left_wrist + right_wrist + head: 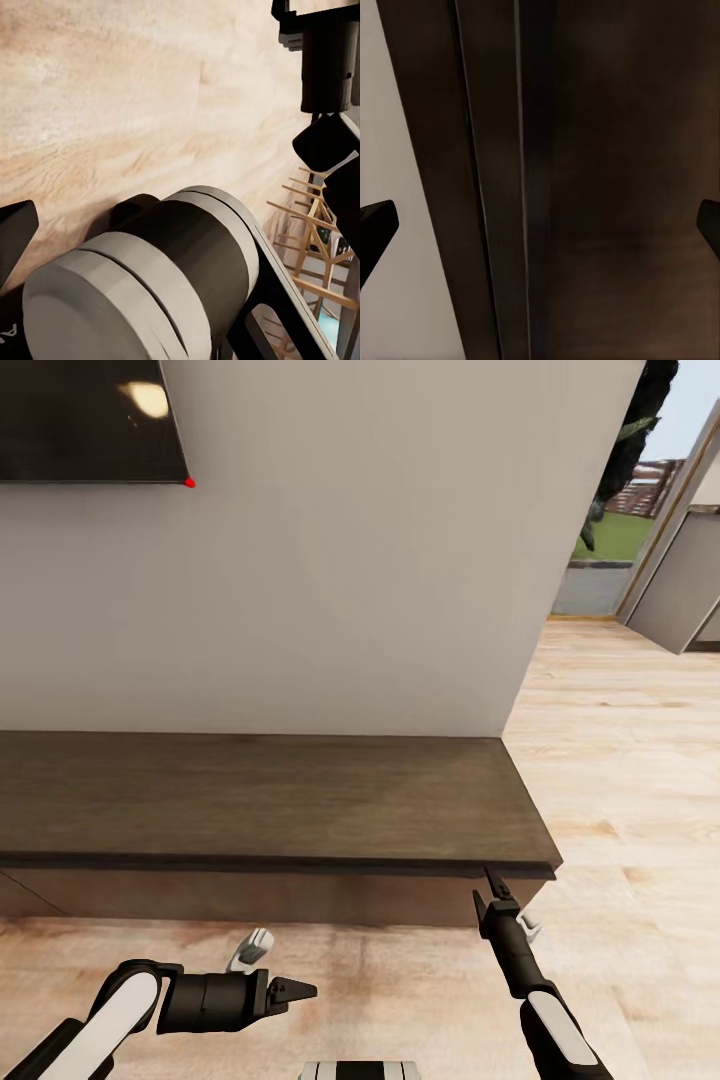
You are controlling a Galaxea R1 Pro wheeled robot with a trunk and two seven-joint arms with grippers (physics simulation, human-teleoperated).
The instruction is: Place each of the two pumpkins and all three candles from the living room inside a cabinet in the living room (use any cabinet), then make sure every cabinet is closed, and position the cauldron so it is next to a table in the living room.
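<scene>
The long, low, dark brown cabinet (270, 800) runs along the white wall, and its top is bare. My right gripper (488, 890) is open and points at the cabinet's front edge near its right end. In the right wrist view the dark front (607, 187) is very close, with one fingertip (375, 229) at each side of the picture. My left gripper (300, 993) hangs low over the floor in front of the cabinet, pointing right, open and empty. One of its fingertips (15, 232) shows in the left wrist view. The pumpkins, candles and cauldron are out of view.
A dark wall screen (90, 420) hangs above the cabinet at the left. Light wood floor (620, 760) opens to the right of the cabinet toward a glass doorway (620, 510). My own grey trunk (150, 277) and right arm (326, 67) are close to the left gripper.
</scene>
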